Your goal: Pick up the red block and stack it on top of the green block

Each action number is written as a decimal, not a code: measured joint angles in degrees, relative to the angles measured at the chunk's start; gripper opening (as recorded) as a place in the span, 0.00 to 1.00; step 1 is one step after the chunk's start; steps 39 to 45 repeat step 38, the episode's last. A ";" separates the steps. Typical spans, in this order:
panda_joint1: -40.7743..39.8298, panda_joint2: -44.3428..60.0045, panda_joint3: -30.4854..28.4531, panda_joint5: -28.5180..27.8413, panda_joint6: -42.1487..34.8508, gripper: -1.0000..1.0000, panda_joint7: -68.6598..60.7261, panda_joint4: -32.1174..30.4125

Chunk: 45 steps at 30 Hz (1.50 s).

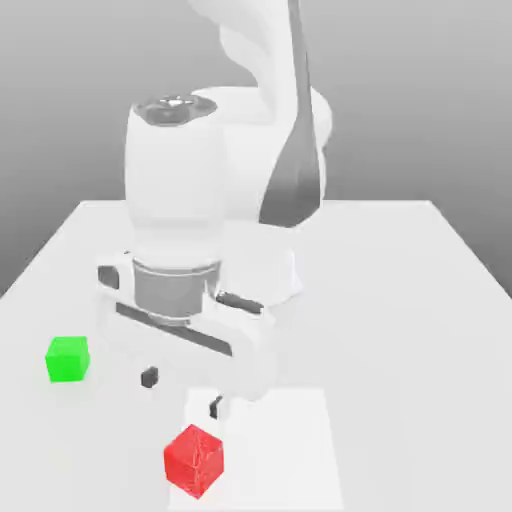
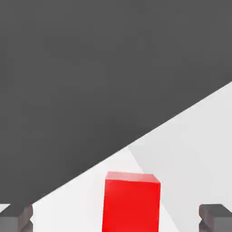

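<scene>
The white arm's hand [image 1: 182, 392], fingers spread wide, hovers just above the glossy red cube [image 1: 194, 460]; the small green cube [image 1: 67, 358] sits well apart from it on the white counter [image 1: 400, 320].

I am seeing the gripper [image 1: 182, 392] hanging with its fingers spread wide just above the red block [image 1: 194, 460], and in the hand view the red block [image 2: 132, 202] is sitting between the fingertips [image 2: 16, 216] with bare table [image 1: 400, 300] on each side. The green block [image 1: 67, 358] is standing well apart from the red block, toward the exterior view's left, blocking nothing.
</scene>
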 joint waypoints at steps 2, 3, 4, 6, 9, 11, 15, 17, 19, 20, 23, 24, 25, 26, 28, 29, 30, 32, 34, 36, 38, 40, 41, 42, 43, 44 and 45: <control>0.01 4.13 -0.13 0.03 3.14 0.50 0.40 0.28; 0.07 6.20 -0.24 -0.10 4.83 0.50 0.56 0.54; 0.17 8.28 -0.38 -0.26 6.56 0.50 0.71 0.83; 0.29 10.17 -0.53 -0.42 8.14 0.00 0.84 1.10; 0.29 10.17 -0.51 -0.47 8.20 0.00 0.89 1.10; 0.34 11.11 -0.58 -0.58 9.00 0.00 0.98 1.24; -0.03 5.63 -0.13 -0.05 4.35 0.00 0.60 0.40; -0.24 1.67 -0.09 0.28 1.06 0.00 0.24 -0.28; -2.97 -1.59 -2.66 -0.02 -0.25 0.00 -1.69 -2.30; -4.80 -3.13 -4.36 -0.27 -0.62 0.00 -2.88 -3.49; -13.94 -7.73 -8.98 -1.25 -1.45 0.00 -6.56 -7.26; -17.25 -9.27 -9.74 -1.61 -1.70 0.00 -7.80 -8.54; -20.00 -10.82 -11.05 -1.82 -1.94 0.00 -9.14 -9.81; -22.08 -12.39 -12.25 -2.00 -2.20 0.00 -10.52 -11.10; -24.93 -14.85 -14.67 -2.10 -2.26 0.00 -13.17 -13.41; -25.36 -14.29 -15.25 -1.59 -1.21 0.00 -14.16 -13.90; -25.55 -12.96 -15.48 -0.76 0.30 0.00 -15.07 -14.11; -25.84 -9.30 -14.91 1.54 3.88 0.00 -16.91 -14.14; -26.39 -5.22 -13.69 4.42 7.74 0.00 -19.04 -14.01; -26.69 -3.72 -13.17 5.46 9.17 1.00 -19.76 -13.96; -26.69 -3.72 -13.17 5.46 9.17 1.00 -19.76 -13.96; -26.69 -3.72 -13.17 5.46 9.17 1.00 -19.76 -13.96; -26.69 -3.72 -13.17 5.46 9.17 1.00 -19.76 -13.96; -26.69 -3.72 -13.17 5.46 9.17 1.00 -19.76 -13.96; -26.69 -3.72 -13.17 5.46 9.17 1.00 -19.76 -13.96; -26.69 -3.72 -13.17 5.46 9.17 1.00 -19.76 -13.96; -26.69 -3.72 -13.17 5.46 9.17 1.00 -19.76 -13.96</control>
